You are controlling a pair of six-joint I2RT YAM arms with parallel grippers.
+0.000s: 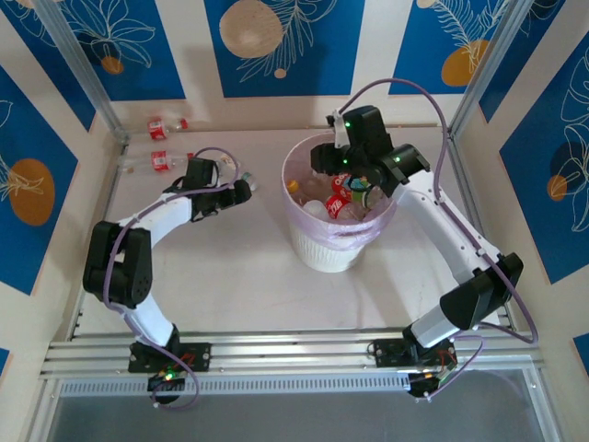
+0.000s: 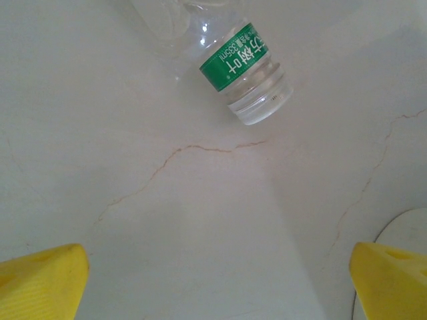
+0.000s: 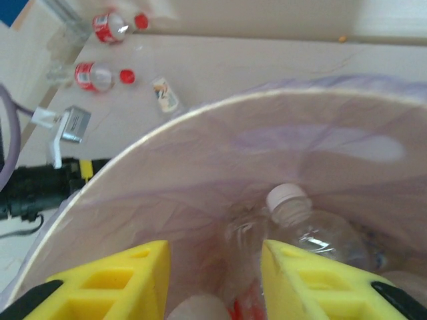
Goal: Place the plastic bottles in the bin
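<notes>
The bin (image 1: 308, 241), a white basket with a pink liner, stands mid-table with several plastic bottles (image 1: 339, 198) inside. My right gripper (image 1: 354, 184) hangs over its mouth. In the right wrist view this gripper (image 3: 215, 248) looks shut to a narrow gap with nothing clamped. Under it lie a clear white-capped bottle (image 3: 288, 200) and the bin's rim (image 3: 167, 127). Two red-labelled bottles (image 1: 166, 124) (image 1: 161, 161) lie at the back left, also in the right wrist view (image 3: 110, 25) (image 3: 93, 75). My left gripper (image 1: 247, 189) (image 2: 217, 267) is wide open above the table, short of a green-labelled bottle (image 2: 237, 57).
A small pale-labelled clear bottle lies on the table near the back-left bottles. Slanted metal posts (image 1: 83, 74) (image 1: 488, 64) frame the back corners, and an aluminium rail (image 1: 294, 354) runs along the near edge. The bin's side (image 2: 400, 230) shows at the left wrist view's right edge.
</notes>
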